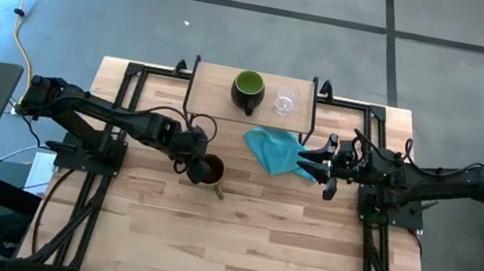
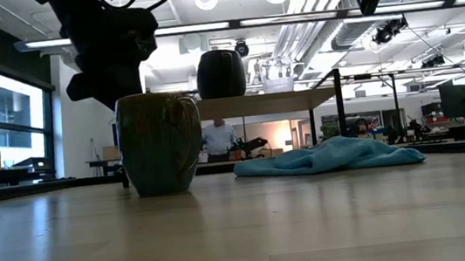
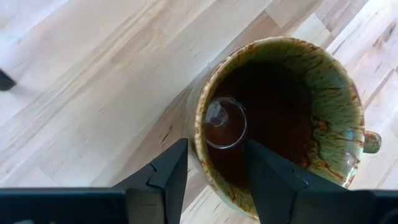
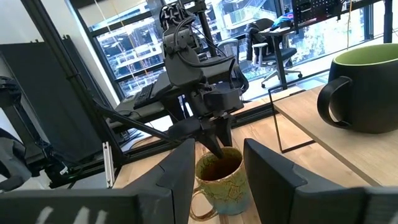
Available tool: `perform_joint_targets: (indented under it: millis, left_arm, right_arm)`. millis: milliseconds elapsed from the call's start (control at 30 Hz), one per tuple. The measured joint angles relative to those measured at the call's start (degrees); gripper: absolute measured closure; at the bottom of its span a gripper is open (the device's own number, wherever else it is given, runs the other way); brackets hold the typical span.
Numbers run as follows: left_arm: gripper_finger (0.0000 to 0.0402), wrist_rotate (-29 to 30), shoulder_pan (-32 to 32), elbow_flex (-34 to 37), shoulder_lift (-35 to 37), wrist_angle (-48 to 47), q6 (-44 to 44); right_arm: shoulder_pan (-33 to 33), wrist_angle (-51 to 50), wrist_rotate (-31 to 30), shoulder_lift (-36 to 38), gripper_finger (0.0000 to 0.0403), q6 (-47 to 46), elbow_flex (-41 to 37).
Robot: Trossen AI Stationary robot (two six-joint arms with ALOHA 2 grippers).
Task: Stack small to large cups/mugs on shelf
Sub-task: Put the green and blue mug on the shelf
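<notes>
The tan-brown mug stands upright on the tabletop, left of centre, its handle toward the near edge. My left gripper comes down on it from the left and is part open around its wall. The dark mug with green inside and the small clear glass cup stand side by side on the shelf at the far edge. My right gripper hovers level and open above the right end of a teal cloth. My left gripper is around the mug's wall at the rim, on the side away from the handle, with one finger outside and the other inside the hollow. The fingers slant steeply down from the table's left. The mug stands upright with its base on the table.
A crumpled teal cloth lies on the table between the mug and the right arm, just in front of the shelf. Black frame rails run along both sides. Bare wood lies toward the near edge. A person shows in the room beyond.
</notes>
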State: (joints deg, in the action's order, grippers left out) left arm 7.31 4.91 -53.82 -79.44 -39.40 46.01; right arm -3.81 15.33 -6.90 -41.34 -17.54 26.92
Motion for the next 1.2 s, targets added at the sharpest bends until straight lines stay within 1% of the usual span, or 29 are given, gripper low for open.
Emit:
perform_joint_targets:
  millis: [200, 600, 733, 867, 1133, 1200]
  left_arm:
    - [0.0261, -0.4, 0.0, 0.0, 0.0, -1.8, 3.3]
    - [0.0261, -1.5, 0.0, 0.0, 0.0, -2.5, 4.4]
    - [0.0267, -1.5, 0.0, 0.0, 0.0, -2.6, 3.3]
    - [0.0295, -1.5, 0.0, 0.0, 0.0, -2.5, 1.5]
    - [0.0382, -1.3, 0.0, 0.0, 0.0, -2.3, -2.5]
    - [0.0392, -1.3, 0.0, 0.0, 0.0, -2.3, -2.8]
  right_arm:
    - [0.0, 0.0, 0.0, 0.0, 0.0275, -0.2, 0.0]
    - [0.0, 0.0, 0.0, 0.0, 0.0275, 0.0, 0.0]
    - [0.0, 0.0, 0.0, 0.0, 0.0275, 0.0, 0.0]
    - [0.0, 0.0, 0.0, 0.0, 0.0275, 0.0, 0.0]
    - [0.0, 0.0, 0.0, 0.0, 0.0275, 0.0, 0.0]
    - [0.0, 0.0, 0.0, 0.0, 0.0275, 0.0, 0.0]
